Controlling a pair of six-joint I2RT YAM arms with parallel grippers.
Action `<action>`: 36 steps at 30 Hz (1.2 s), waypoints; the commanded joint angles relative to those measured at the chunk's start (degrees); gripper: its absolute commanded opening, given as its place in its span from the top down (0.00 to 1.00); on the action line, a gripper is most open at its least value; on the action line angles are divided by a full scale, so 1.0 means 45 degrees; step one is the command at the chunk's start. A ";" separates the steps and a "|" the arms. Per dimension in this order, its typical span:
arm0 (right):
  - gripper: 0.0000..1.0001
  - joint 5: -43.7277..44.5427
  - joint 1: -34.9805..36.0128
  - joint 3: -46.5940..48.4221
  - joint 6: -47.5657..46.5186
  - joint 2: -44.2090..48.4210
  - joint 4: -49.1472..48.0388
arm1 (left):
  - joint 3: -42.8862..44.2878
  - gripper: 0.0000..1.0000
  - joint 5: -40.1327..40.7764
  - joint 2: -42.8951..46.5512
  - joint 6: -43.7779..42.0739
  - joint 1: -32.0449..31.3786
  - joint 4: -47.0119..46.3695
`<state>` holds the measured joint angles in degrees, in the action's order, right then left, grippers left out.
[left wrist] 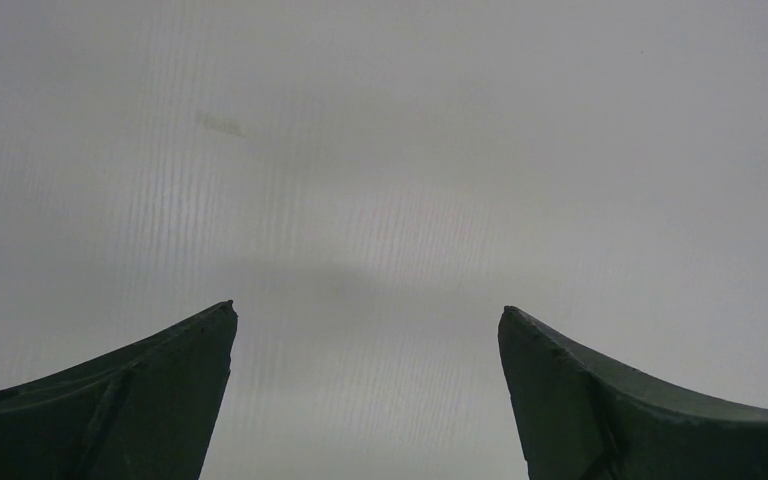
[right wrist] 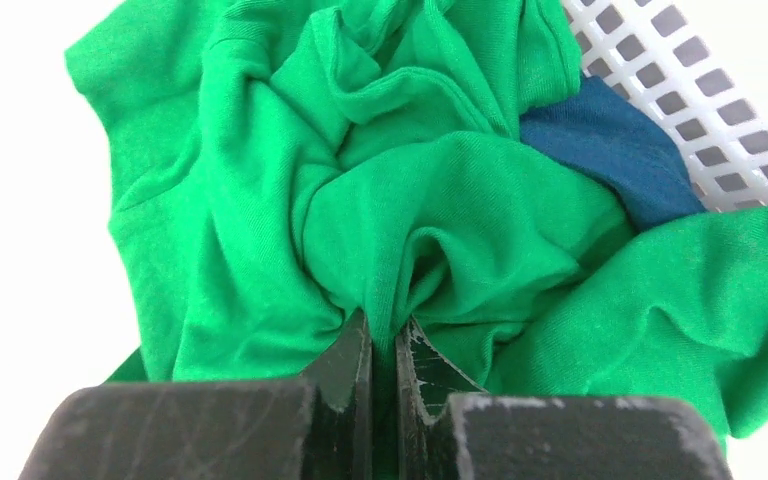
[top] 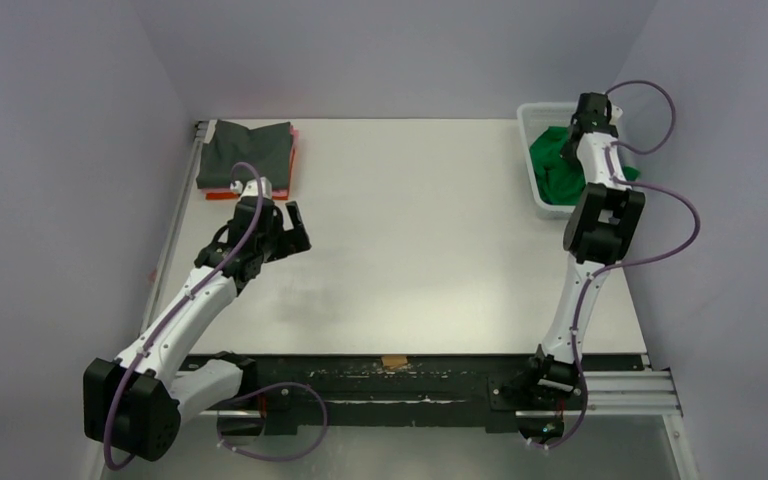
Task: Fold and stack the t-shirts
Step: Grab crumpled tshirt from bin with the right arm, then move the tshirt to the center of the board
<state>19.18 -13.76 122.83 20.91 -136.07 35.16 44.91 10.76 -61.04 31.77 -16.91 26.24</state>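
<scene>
At the right fingers [right wrist: 358,348], low centre of the right wrist view: clenched on a raised ridge of the bright green t-shirt [right wrist: 260,200], cloth pinched between the 2 dark tips. Around that pinch, crumpled green folds across most of the frame. Up and right of the pinch, a patch of a blue t-shirt [right wrist: 610,150], partly under the green cloth and next to the wall of the white lattice basket [right wrist: 680,90] in the top right corner.

Seen from above, in the upper right of the top view: right arm [top: 600,215] extended over the basket, green heap inside it, basket at the far right edge of the desk [top: 410,220].

At the left fingers [top: 290,228], left of centre in the top view: released, spread wide, grasping nothing. In the left wrist view, only 2 dark tips at the lower corners, with pale bare desk between and beyond them. Not touching the desk: well above it.

Beyond the left fingers, upper left of the top view: 1 folded stack by the far left desk edge. On top, a dark grey t-shirt [top: 245,150]. Under its near side, the edge of an orange t-shirt [top: 222,194]. Along its right side, a strip of a pink t-shirt [top: 293,140]. Near the left fingers, but apart from them.
</scene>
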 commanded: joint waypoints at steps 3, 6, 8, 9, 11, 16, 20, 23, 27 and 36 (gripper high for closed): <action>1.00 -0.1537 0.0048 -0.0764 -0.0038 0.3284 -0.1701 | 0.0393 0.00 -0.0057 0.0357 -0.0242 0.0010 -0.0518; 1.00 -0.2322 0.0209 -0.1338 0.0337 0.4368 -0.1449 | 0.0308 0.00 -0.0197 0.0489 -0.0197 0.0000 -0.0542; 1.00 -0.2885 0.0414 -0.2558 0.0264 0.5556 -0.2476 | 0.0259 0.00 -0.0240 0.0671 -0.0191 0.0002 -0.0520; 1.00 -0.3050 0.0530 -0.2977 0.0250 0.6110 -0.2876 | 0.0219 0.00 -0.0260 0.0782 -0.0181 0.0011 -0.0521; 1.00 -0.3401 0.0723 -0.3308 0.0233 0.7036 -0.3283 | 0.0148 0.00 -0.0323 0.1000 -0.0175 0.0007 -0.0519; 1.00 -0.4787 0.1585 -0.2069 0.0257 0.8625 -0.3302 | -0.0040 0.00 -0.0731 0.1623 -0.0074 0.0005 -0.0503; 1.00 -0.7394 0.2886 -0.0590 0.0365 0.9108 -0.2738 | -0.0281 0.00 -0.0829 0.2323 0.0118 -0.0003 -0.0295; 1.00 -0.9372 0.4324 -0.0019 0.0665 0.9346 -0.2734 | -0.0420 0.00 -0.0813 0.3086 0.0421 0.0007 0.0098; 1.00 -0.9983 0.6532 0.0088 0.0637 0.9557 -0.2808 | -0.0788 0.00 -0.0743 0.4403 0.0788 0.0006 0.0747; 1.00 -1.1408 0.8951 0.0197 0.0516 0.8815 -0.2576 | -0.1170 0.00 0.0215 0.6646 0.1801 0.0012 0.3058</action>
<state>-28.23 25.89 121.82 23.11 -96.36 25.93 40.07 8.47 -33.93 36.67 -16.91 34.61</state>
